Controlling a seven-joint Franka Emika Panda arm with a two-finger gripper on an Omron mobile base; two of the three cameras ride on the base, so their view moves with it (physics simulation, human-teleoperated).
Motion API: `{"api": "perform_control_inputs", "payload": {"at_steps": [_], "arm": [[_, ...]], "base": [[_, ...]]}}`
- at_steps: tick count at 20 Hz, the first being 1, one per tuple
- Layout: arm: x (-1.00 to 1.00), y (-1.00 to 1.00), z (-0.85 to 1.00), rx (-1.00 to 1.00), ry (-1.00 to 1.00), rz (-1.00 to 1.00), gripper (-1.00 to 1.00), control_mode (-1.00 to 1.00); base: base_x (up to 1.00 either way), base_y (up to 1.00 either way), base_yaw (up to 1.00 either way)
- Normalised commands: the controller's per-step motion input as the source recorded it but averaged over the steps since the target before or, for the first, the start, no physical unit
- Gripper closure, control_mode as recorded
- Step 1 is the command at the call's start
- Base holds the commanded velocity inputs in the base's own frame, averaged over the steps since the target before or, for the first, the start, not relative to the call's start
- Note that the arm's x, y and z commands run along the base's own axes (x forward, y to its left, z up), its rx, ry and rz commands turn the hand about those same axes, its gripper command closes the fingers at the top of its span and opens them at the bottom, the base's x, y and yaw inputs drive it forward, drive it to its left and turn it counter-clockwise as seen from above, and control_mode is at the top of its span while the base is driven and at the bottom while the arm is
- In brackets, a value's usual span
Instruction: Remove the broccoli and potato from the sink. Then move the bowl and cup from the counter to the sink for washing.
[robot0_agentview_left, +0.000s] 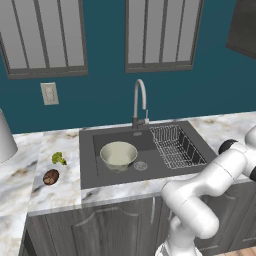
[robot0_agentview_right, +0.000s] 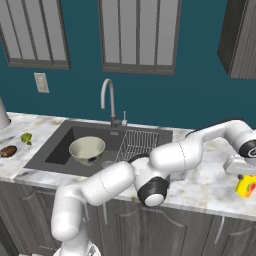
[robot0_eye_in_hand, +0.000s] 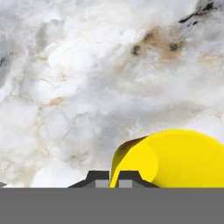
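Observation:
The yellow cup (robot0_eye_in_hand: 183, 159) lies tilted over the marble counter (robot0_eye_in_hand: 87, 87) far right of the sink (robot0_agentview_left: 89, 170). My gripper (robot0_eye_in_hand: 113, 178) is shut on the cup's rim, one fingertip (robot0_eye_in_hand: 97, 177) outside and one inside. From the right base camera, the gripper (robot0_agentview_right: 244, 177) and cup (robot0_agentview_right: 246, 186) are at the right edge. The cream bowl (robot0_agentview_left: 118, 155) stands inside the sink basin. The broccoli (robot0_agentview_left: 59, 158) and the potato (robot0_agentview_left: 50, 176) rest on the counter left of the sink.
A wire rack (robot0_agentview_left: 177, 146) fills the sink's right half, and a chrome faucet (robot0_agentview_left: 140, 100) rises behind the basin. My arm stretches across the counter to the right. A pale object (robot0_agentview_left: 5, 137) stands at the far left.

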Motion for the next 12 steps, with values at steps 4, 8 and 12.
{"api": "perform_control_inputs", "payload": {"at_steps": [4,8,12], "arm": [[-0.10,0.42,0.00,0.01,0.00,0.00,1.00,-1.00],[-0.10,0.44,0.00,0.00,-0.02,0.00,1.00,-1.00],[-0.12,0.47,0.00,0.00,-0.07,0.00,1.00,-1.00]], "base": [[0.00,0.00,0.00],[0.00,0.00,0.00],[0.00,0.00,0.00]]}}
